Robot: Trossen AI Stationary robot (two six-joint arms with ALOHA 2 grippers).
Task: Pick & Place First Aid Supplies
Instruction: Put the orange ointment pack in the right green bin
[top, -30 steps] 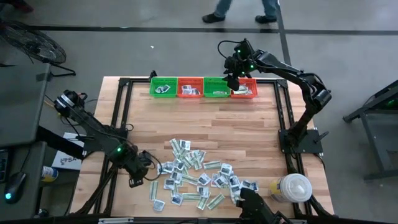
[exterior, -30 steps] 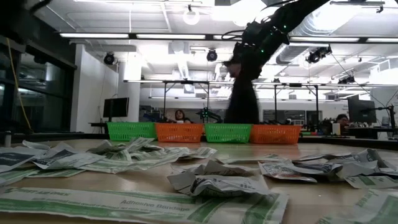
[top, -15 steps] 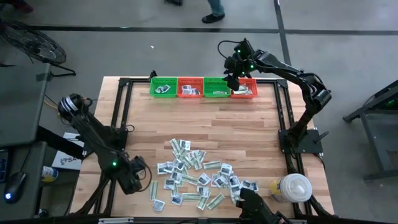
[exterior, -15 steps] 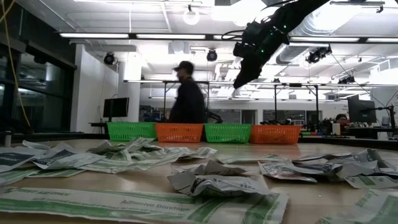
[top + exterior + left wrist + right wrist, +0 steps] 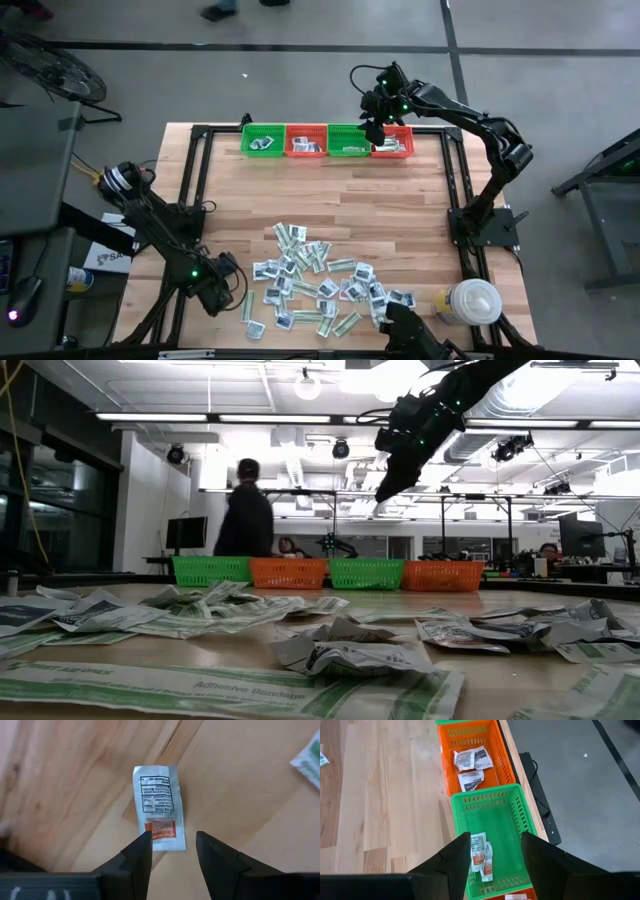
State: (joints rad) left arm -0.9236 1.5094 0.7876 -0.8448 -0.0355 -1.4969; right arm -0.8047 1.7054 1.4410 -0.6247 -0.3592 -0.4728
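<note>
Tabletop (image 5: pixel 330 200): wooden, carrying a row of four baskets along the far edge and a heap of first aid supplies (image 5: pixel 320 285) near the front.
Left arm: reaching low at the heap's left fringe; left end effector (image 5: pixel 222 292) hovering with fingers parted, gripping nothing.
Target packet (image 5: pixel 158 806): a single white packet with an orange band, lying flat just ahead of the left end effector, its near end sitting between the fingertips.
Key relation: packet's long axis is running straight out from the gap, along the fingers' reach, so a short advance and descent would probably bracket it across its narrow width.
Nearer arm: left, by far.
Obstructions: bare wood around the packet; one green-edged packet (image 5: pixel 309 756) lying off to the side, clear of the fingers.
Right arm: stretched well away over the basket row; right end effector (image 5: pixel 492 851) standing parted and empty above the green basket (image 5: pixel 492 832), with the orange basket (image 5: pixel 472 757) beyond.
Lidded white container (image 5: pixel 472 300): sitting near the front right corner, uninvolved.
Person (image 5: pixel 243 510): walking past behind the baskets.
</note>
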